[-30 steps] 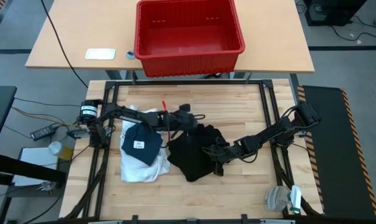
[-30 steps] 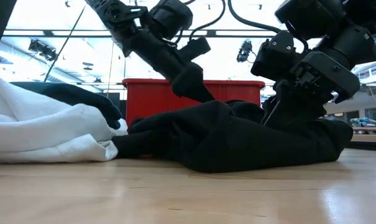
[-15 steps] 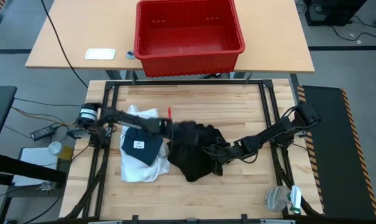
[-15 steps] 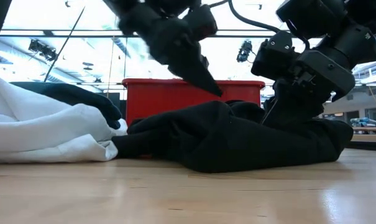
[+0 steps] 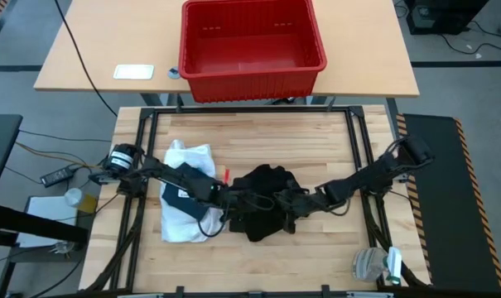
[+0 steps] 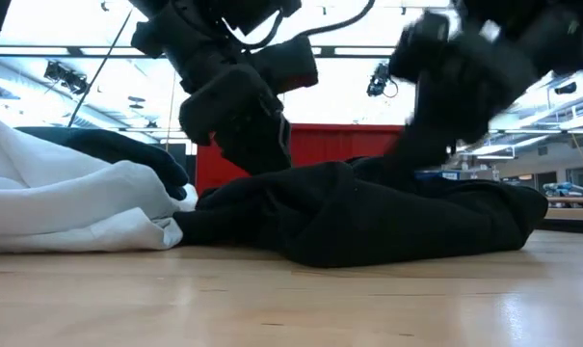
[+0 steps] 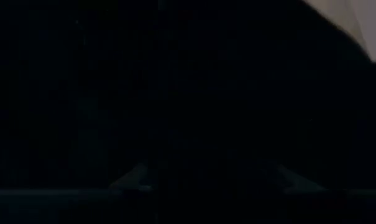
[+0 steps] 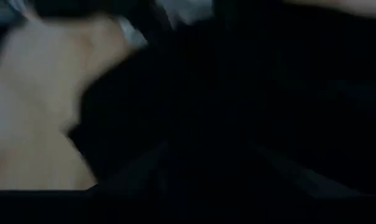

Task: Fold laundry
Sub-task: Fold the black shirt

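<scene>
White shirt [image 5: 188, 194]: lies flat at the left of the worktop [image 5: 316, 136], a small dark blue garment [image 5: 184, 197] resting on it; the left arm crosses over both.
Left gripper [image 5: 238, 201]: low at the left edge of the black garment, its wrist view filled with dark cloth; it is part open.
Black garment [image 5: 265, 201]: bunched in a heap at mid-worktop, just right of the white shirt and touching it; in the low view the heap [image 6: 368, 217] sits flat on the wood, with no clear long axis.
Right gripper [image 5: 293, 201]: down on the right part of the same heap; it is part open too, and no lifted fold shows that it is grasping cloth.
Deciding relation: the heap lies between the two grippers, which face each other across it, each about equally near; the likely next move is to take opposite edges and spread the cloth.
Red crate [image 5: 250, 45]: on the far table, well apart.
</scene>
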